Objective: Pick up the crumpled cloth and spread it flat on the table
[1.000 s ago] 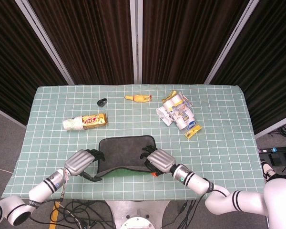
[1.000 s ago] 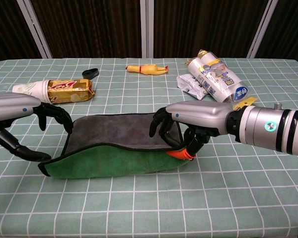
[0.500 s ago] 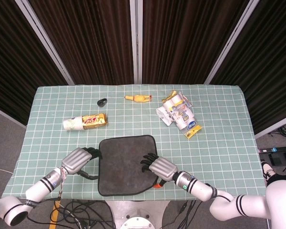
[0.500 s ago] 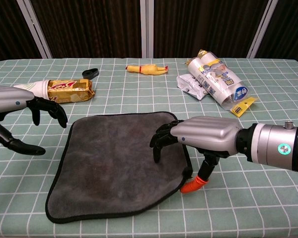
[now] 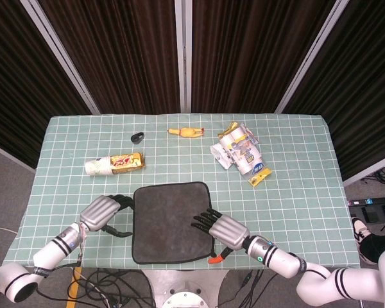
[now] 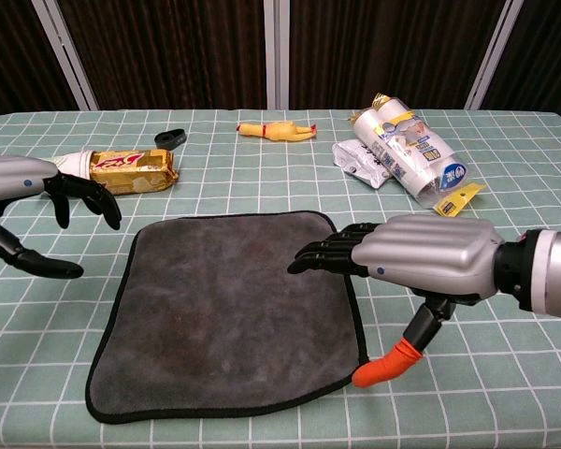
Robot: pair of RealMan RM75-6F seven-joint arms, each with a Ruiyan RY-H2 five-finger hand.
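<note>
The grey cloth (image 5: 171, 222) was seen lying spread flat on the green checked bench (image 5: 295, 192), near its front edge and roughly at the centre, its dark hem forming a rounded square in both views.

The left hand (image 6: 37, 201) was found just to the left of the cloth, apart from it, with nothing held and its dark fingers (image 6: 84, 195) curved downward above the bench surface. In the head view the same hand (image 5: 106, 210) appeared beside the cloth's left edge.

The right hand (image 6: 421, 262) was positioned at the cloth's right edge, released, with its fingers (image 6: 327, 254) stretched out leftward over the cloth; whether they touched the fabric could not be told. An orange-tipped thumb (image 6: 388, 365) was pointed down toward the bench just right of the cloth's near right corner. In the head view that hand (image 5: 221, 230) was seen over the cloth's near right part.

Farther back, a paper cup with a snack packet (image 5: 115, 163) was lying on its side to the left, a small black ring (image 5: 138, 136) was placed beyond it, a yellow rubber chicken (image 5: 186, 132) was lying near the far edge, and a wrapped pack of rolls (image 5: 240, 151) was resting to the right.
</note>
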